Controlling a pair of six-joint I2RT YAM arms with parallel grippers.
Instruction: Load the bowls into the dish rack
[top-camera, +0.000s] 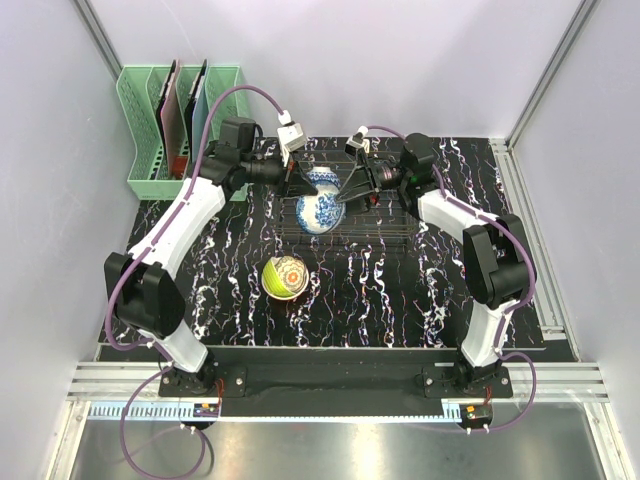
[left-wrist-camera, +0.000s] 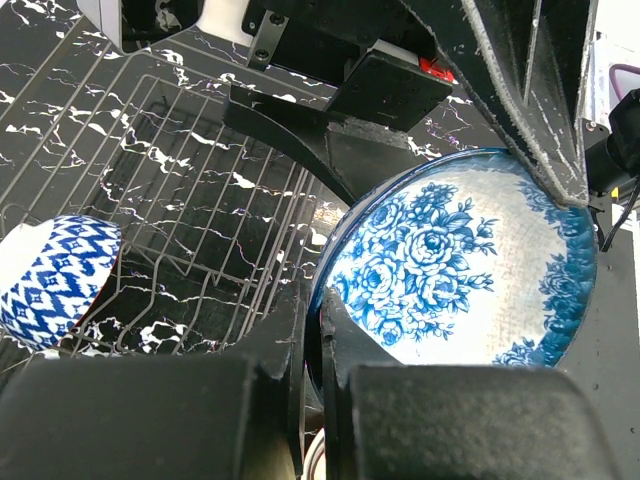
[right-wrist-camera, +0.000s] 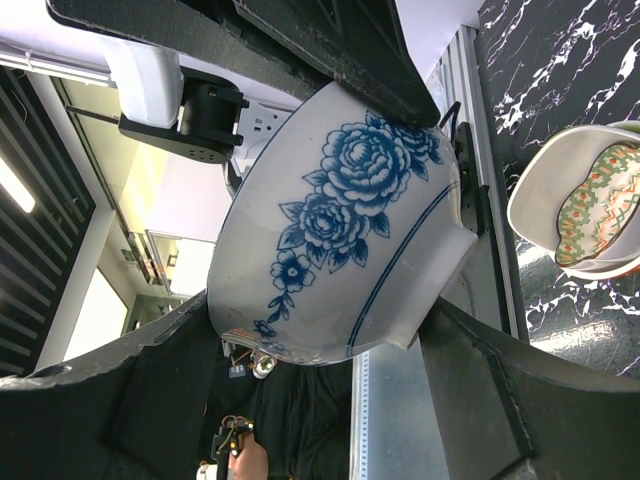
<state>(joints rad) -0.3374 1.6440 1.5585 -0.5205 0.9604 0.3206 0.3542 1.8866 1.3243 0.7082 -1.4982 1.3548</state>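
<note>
A white bowl with blue flowers (top-camera: 320, 212) is held in the air above the dark wire dish rack (top-camera: 392, 226). My left gripper (top-camera: 300, 186) is shut on its rim; the fingers (left-wrist-camera: 350, 330) pinch the edge of the floral bowl (left-wrist-camera: 450, 260). My right gripper (top-camera: 350, 190) straddles the same bowl (right-wrist-camera: 340, 230), one finger (right-wrist-camera: 480, 380) against its foot and the other at its rim. A second blue-patterned bowl (left-wrist-camera: 50, 280) rests in the rack (left-wrist-camera: 200, 190). A stack with the lime green bowl (top-camera: 283, 277) sits on the table in front; the orange bowl is not clearly visible.
A tall mint-green slotted holder (top-camera: 150, 130) with flat items stands at the back left. The stacked bowls also show in the right wrist view (right-wrist-camera: 590, 200), a white one outermost. The black marbled mat (top-camera: 400, 290) covers the table. Metal rails run along the right edge.
</note>
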